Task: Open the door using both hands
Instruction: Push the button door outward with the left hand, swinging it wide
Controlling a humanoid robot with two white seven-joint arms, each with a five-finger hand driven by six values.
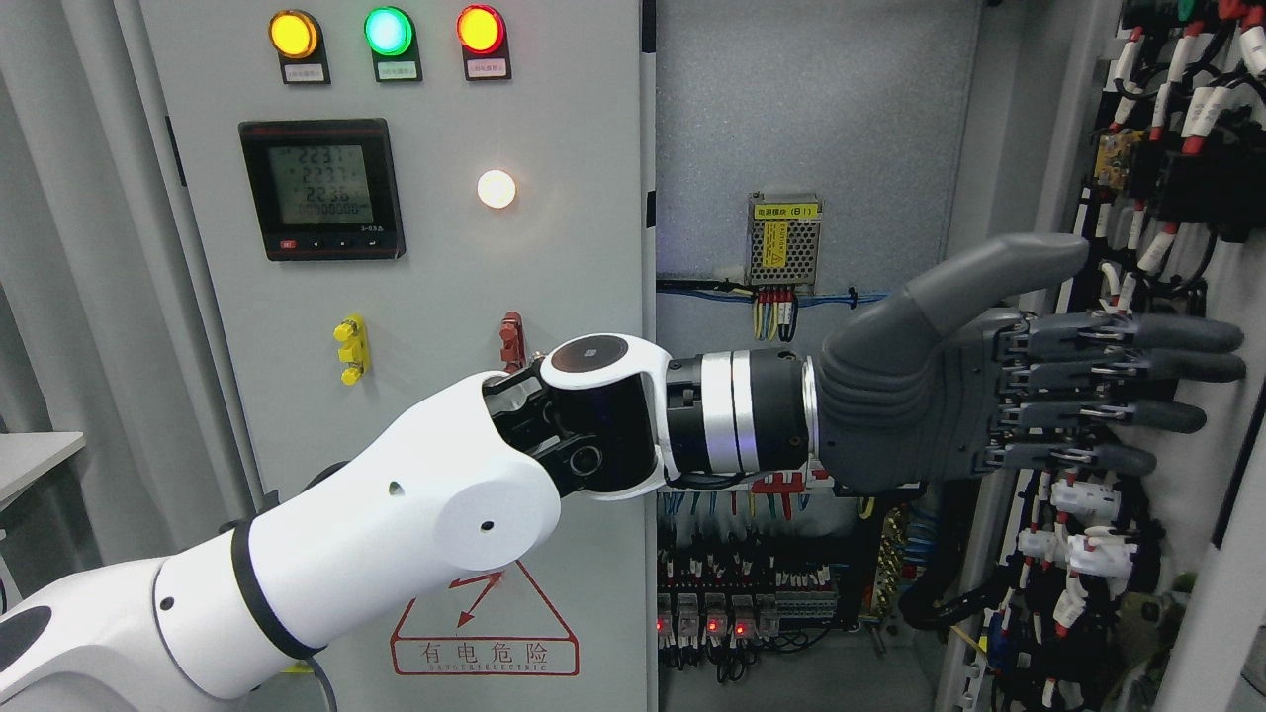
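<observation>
My left arm (396, 524) comes in from the lower left and reaches across the cabinet opening. Its dark grey left hand (1147, 326) is open, with the fingers straight and the thumb raised. The fingertips (1212, 336) lie against the wired inner face of the right door (1187, 148), which stands swung open at the picture's right. The grey left door (415, 297) is closed behind my forearm. I cannot see my right arm anywhere.
The left door carries three lit lamps (388, 32), a digital meter (321, 188), small handles (510, 341) and a warning triangle (485, 633). Inside the cabinet (811, 119) are a power supply (784, 237) and a row of breakers (732, 603). A table corner (30, 455) shows far left.
</observation>
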